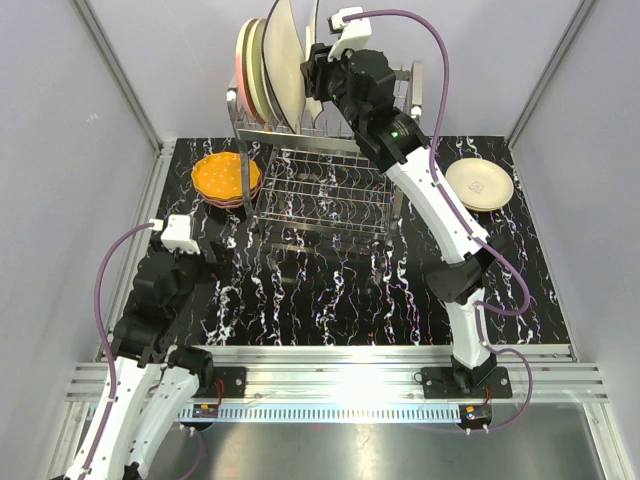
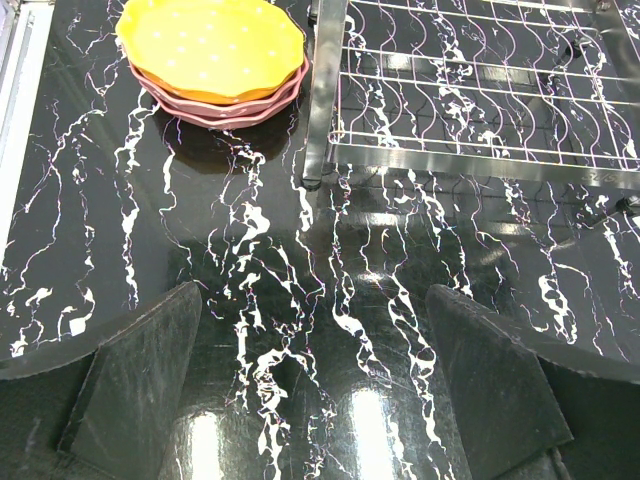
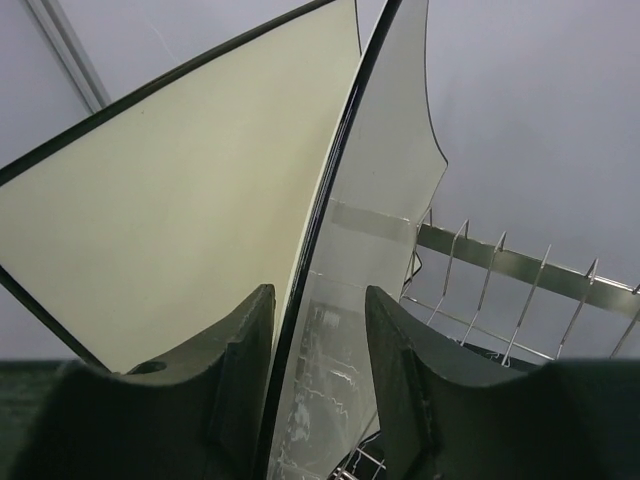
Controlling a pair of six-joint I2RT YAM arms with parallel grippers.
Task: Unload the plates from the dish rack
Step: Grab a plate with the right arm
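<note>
Because the right gripper (image 3: 318, 295) sits astride the edge of the dark-rimmed plate (image 3: 400, 130), one finger on each face, the likeliest trouble is a slip or a knock. The plate's face is glossy and its rim thin, so a shallow bite could let it swing or slide out once it leaves the pegs (image 3: 500, 290). The cream square plate (image 3: 180, 220) stands just beside it on the upper tier of the dish rack (image 1: 320, 190), and a lift tilted that way could scrape it or tip it over. Whether the pads are actually pressing the plate cannot be told from these views. The dark-rimmed plate stands on edge at the back of the rack, pale and shiny with a narrow black border. Left of the rack, an orange plate (image 1: 225, 172) lies stacked on maroon-pink plates (image 2: 230, 105). Right of the rack, a cream round plate (image 1: 480, 183) lies flat on the table (image 1: 300, 290). The left gripper (image 2: 320, 400) hovers near the rack's front left foot, jaws spread wide and holding nothing.
</note>
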